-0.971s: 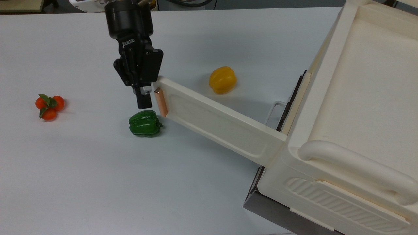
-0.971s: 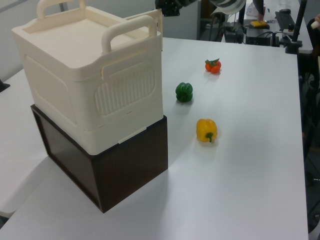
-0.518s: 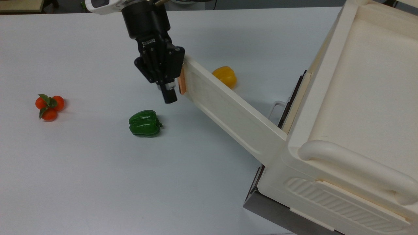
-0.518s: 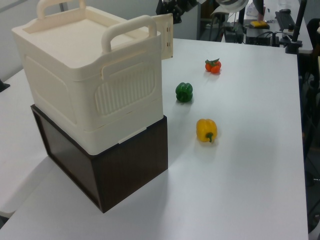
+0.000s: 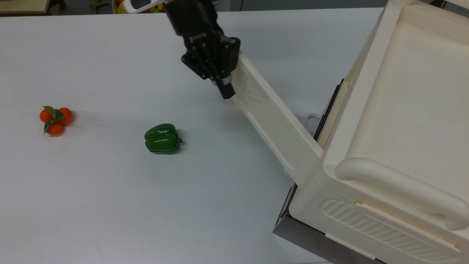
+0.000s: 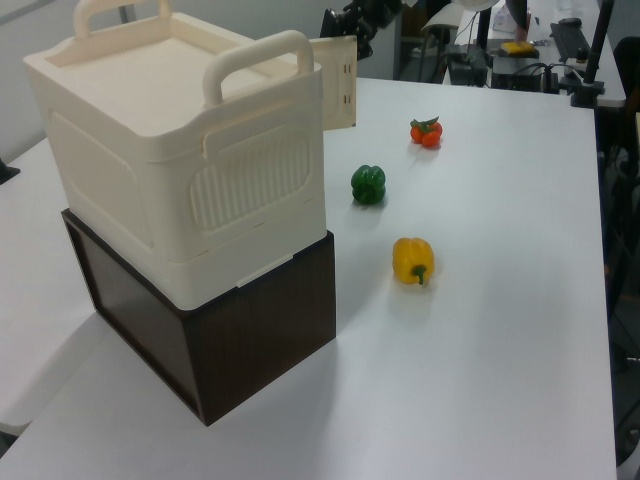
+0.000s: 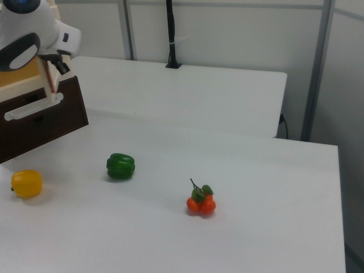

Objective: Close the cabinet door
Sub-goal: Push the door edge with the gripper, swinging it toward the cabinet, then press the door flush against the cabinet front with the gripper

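- Our hand (image 5: 224,86) sits at the free end of the cabinet door (image 5: 273,121), pressed against its outer face; our fingers are closed.
- We judge this placement deliberate: pushing at the end farthest from the hinge gives the most leverage for swinging the panel shut.
- The cabinet door runs away from our hand toward the cream cabinet (image 5: 399,121), where its hinged end meets the body. It stands ajar at a slant, so we judge the closing only partly done.
- In the left view the door (image 6: 338,85) juts out past the cabinet's corner, with our hand (image 6: 360,25) just behind its far edge.
- A thin white wire loop handle (image 5: 309,119) shows near the hinge, beneath the door.
- The cabinet rests on a dark brown box (image 6: 215,330), which raises the door clear of the desk (image 5: 91,183).
- Well apart from our hand lie a green pepper (image 5: 162,138), a cluster of small red tomatoes and, in the left view, a yellow pepper (image 6: 413,260); none appears to block the door's swing.
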### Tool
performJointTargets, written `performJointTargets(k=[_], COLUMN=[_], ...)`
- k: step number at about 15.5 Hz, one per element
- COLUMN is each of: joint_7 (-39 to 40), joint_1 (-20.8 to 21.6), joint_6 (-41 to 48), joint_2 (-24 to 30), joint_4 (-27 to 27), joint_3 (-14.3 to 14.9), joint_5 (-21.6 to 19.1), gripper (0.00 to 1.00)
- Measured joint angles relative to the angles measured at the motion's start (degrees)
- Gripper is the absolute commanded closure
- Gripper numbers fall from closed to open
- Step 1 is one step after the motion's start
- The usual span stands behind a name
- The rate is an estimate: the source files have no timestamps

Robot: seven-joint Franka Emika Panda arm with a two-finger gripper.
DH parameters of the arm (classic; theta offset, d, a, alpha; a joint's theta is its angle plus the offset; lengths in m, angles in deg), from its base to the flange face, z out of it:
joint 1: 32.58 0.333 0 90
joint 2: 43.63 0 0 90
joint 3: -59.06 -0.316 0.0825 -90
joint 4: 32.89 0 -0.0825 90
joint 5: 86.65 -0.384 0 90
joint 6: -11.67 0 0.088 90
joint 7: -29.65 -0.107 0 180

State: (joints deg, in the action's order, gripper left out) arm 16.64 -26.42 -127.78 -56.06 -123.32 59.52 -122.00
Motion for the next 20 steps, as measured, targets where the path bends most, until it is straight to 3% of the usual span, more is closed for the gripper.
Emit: performJointTargets(k=[20], joint_7=[0.0], joint_1=[0.3], joint_6=[1.6], joint_2=[0.0], joint_4=[-0.3], joint_3=[-13.3], joint_5=[0.0], gripper=[1.00])
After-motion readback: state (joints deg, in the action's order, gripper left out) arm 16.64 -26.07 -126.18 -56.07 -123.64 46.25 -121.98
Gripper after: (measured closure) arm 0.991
